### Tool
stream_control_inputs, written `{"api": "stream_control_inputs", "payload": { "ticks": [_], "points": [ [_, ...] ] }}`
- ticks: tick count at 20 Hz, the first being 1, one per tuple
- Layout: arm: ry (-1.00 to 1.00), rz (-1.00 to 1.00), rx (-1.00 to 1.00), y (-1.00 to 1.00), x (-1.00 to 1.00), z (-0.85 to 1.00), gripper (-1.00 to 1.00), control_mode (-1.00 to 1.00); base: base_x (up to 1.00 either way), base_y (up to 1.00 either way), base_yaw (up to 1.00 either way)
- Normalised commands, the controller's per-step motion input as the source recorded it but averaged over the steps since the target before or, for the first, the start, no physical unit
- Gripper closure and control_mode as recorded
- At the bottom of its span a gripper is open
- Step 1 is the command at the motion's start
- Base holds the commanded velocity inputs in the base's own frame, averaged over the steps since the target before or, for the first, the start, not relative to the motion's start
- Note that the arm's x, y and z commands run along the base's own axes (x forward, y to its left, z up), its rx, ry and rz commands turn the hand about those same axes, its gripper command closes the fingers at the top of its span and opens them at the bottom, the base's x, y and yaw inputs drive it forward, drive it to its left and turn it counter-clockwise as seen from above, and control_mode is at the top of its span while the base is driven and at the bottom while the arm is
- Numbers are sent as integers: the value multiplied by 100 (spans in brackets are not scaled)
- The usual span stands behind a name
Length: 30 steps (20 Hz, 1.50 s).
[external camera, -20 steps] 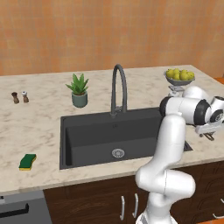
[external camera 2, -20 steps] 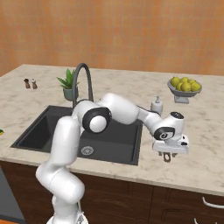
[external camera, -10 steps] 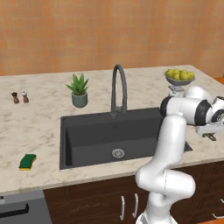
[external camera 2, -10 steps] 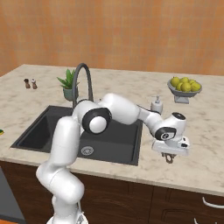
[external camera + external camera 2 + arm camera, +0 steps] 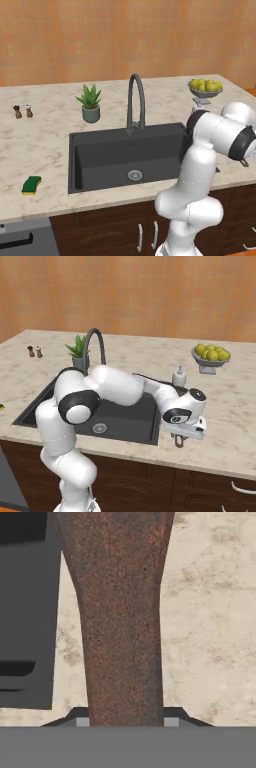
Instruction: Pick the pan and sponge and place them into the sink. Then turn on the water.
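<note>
1. The white arm (image 5: 115, 387) rises from its base, bends at a big elbow over the sink (image 5: 125, 423), and reaches out low to the right.
2. Its hand points down at the counter (image 5: 230, 421), just past the sink's right edge.
3. The gripper (image 5: 179, 442) sits very low, close to the stone top near the front edge.
4. From the left side, the arm's thick white part (image 5: 220, 132) blocks most of the hand.
5. From the camera on the hand, a long rusty-brown bar runs straight up the middle. This is the pan (image 5: 120, 612) handle.
6. The handle sits right between the two finger tips (image 5: 172, 717), and both tips touch its sides. The jaws look pinched on the handle.
7. The round part of the pan is hidden, so I cannot tell how it lies.
8. The sponge (image 5: 31, 185) lies on the counter far left of the sink, near the front edge. It is well apart from the arm.
9. The faucet (image 5: 136, 102) stands behind the sink.
10. A small plant (image 5: 90, 103) stands to the left of the faucet.
11. A bowl of fruit (image 5: 211, 355) sits at the back right.
12. A soap bottle (image 5: 179, 376) stands just beyond the hand.
</note>
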Motion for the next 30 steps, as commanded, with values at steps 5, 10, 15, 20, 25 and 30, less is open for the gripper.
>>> {"api": "stream_control_inputs", "payload": {
  "ticks": [5,10,15,20,25,30],
  "points": [
    [-16,14,0,89,-26,94,100,-100,0,0,0],
    [10,28,-8,100,0,26,100,-100,0,0,0],
    [30,36,-14,97,4,1,100,-100,0,0,0],
    [29,48,-1,59,21,-2,100,-100,0,0,0],
    [27,46,0,0,52,-23,100,-100,0,0,0],
    [11,41,1,0,72,-27,100,-100,0,0,0]
  ]
}}
